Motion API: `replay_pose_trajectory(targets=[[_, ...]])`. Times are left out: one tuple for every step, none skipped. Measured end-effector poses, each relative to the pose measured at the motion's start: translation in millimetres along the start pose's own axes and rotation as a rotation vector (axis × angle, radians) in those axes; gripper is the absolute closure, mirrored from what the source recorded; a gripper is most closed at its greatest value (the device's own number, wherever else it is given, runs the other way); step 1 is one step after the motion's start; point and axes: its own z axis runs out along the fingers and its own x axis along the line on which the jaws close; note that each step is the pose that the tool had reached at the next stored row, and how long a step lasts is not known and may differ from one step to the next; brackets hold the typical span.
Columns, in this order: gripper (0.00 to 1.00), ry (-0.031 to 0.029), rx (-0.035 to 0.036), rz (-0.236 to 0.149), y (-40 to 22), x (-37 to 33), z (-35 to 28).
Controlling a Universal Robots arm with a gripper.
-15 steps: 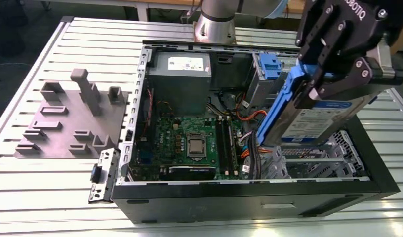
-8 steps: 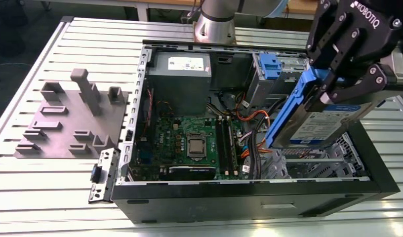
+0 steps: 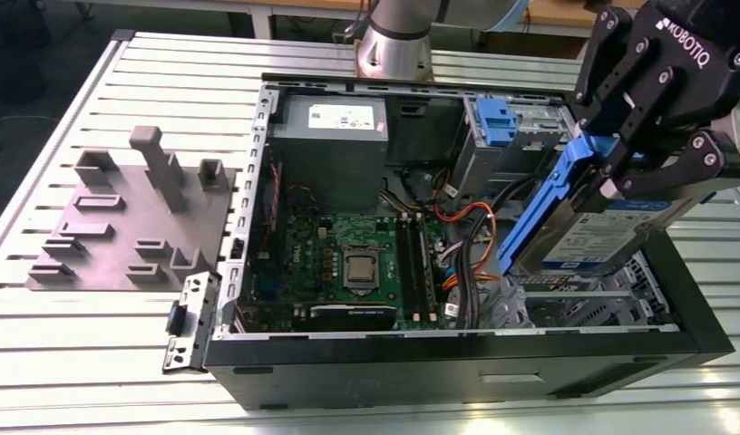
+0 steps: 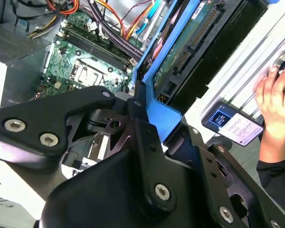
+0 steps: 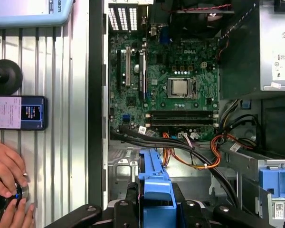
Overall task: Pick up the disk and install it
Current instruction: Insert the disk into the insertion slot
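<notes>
— Gripper (image 3: 637,168): black, two-fingered, closed on the blue plastic carrier frame of the flat silver-grey metal disk with white label and blue band (image 3: 600,227). Seen also in the first wrist view (image 5: 154,202) and in the second wrist view (image 4: 147,118), clamped on the blue frame.

— Held how, and where?

— Tilted steeply, label side facing the exterior camera, lower end hanging over the open black computer case (image 3: 467,362) and dipping toward the grey metal drive cage (image 3: 588,299) at the corner on the exterior view's right. Probably tilted so to slide the disk in at an angle past the black and orange cables (image 3: 467,227). Not yet seated, judged from the clear gap under the frame.

— Around that?

— Just beside the disk, another blue plastic bracket (image 3: 497,122) in the bay nearer the arm base. Further toward the exterior view's left, green motherboard (image 3: 345,263) with silver processor socket; behind it, grey metal power supply box with small white label (image 3: 334,127). Case lying on its side with panel off, surely to give access from above.

— Outside the case?

— Grey plastic fixture block with upright pegs (image 3: 128,217) on the ribbed aluminium table (image 3: 55,344), well apart from the work. In the first wrist view, a person's hands (image 5: 7,166) on a round black knob beside a dark blue phone-like device (image 5: 19,112); purpose not possible to tell.
</notes>
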Motion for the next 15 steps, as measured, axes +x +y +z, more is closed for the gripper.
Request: replay_pose_trajectory(targets=[[0.63, 0.0001, 0.0000, 0.000, -0.9, 0.0, 0.7], [0.63, 0.0002, 0.0000, 0.000, -2.1, 0.0, 1.3], [0.63, 0.0003, 0.0001, 0.000, -3.6, 0.0, 1.8], [0.63, 0.0005, 0.0001, 0.000, -5.2, 0.0, 2.2], [0.63, 0.0006, 0.0001, 0.000, -6.9, -0.1, 2.6], [0.63, 0.0007, 0.0001, 0.000, -8.5, -0.1, 3.0], [0.63, 0.0007, 0.0000, 0.000, -10.2, -0.1, 3.5], [0.63, 0.0008, 0.0000, 0.000, -11.8, -0.1, 3.8], [0.63, 0.0007, 0.0000, 0.000, -13.4, -0.2, 4.2], [0.63, 0.0007, 0.0001, 0.000, -14.9, -0.2, 4.6], [0.63, 0.0008, 0.0001, 0.000, -16.2, -0.2, 4.9], [0.63, 0.0008, 0.0000, 0.000, -17.5, -0.2, 5.3], [0.63, 0.0007, 0.0001, 0.000, -18.5, -0.3, 5.7], [0.63, 0.0008, 0.0001, 0.000, -19.0, -0.3, 6.1], [0.63, 0.0009, 0.0000, 0.000, -19.2, -0.3, 6.5]])
